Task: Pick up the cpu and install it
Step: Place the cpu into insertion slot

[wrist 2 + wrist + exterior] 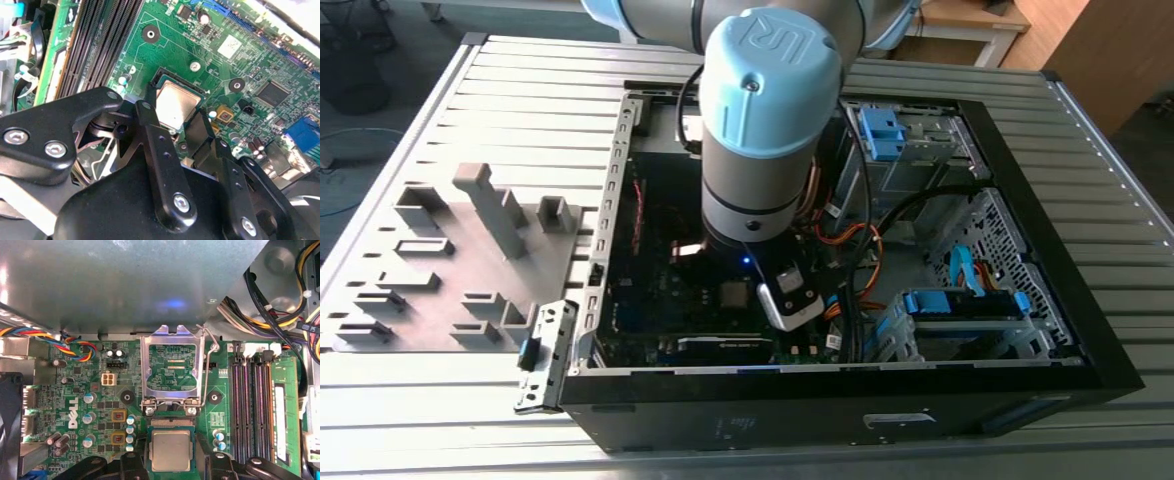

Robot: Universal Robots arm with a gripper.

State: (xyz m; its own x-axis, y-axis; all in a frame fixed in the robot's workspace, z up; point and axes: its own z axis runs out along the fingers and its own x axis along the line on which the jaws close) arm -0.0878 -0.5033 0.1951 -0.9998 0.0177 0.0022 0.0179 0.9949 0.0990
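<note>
Reaching down into the open black computer case, the grey and pale-blue robot arm stood near the middle of the exterior view, over the board, so its wrist hid the work below. Metal drive cages and bundled cables crowded the exterior view's right. A grey moulded parts tray lay at the exterior view's left on the slatted metal table, well apart from the arm.

In the second wrist view the small square silvery cpu lay flat within the dark socket frame on the green motherboard. The black gripper flanked it closely on two opposite sides, presumably to keep it square to the socket. Whether it clamped the chip or merely stood around it, I could not tell. Long black memory slots ran near that side of the socket, leaving little room there.

In the first wrist view the silver hinged retention plate stood tipped open just beyond the chip, its wire lever alongside, which left the socket uncovered from above. A grey metal wall closed off the board's far edge.
</note>
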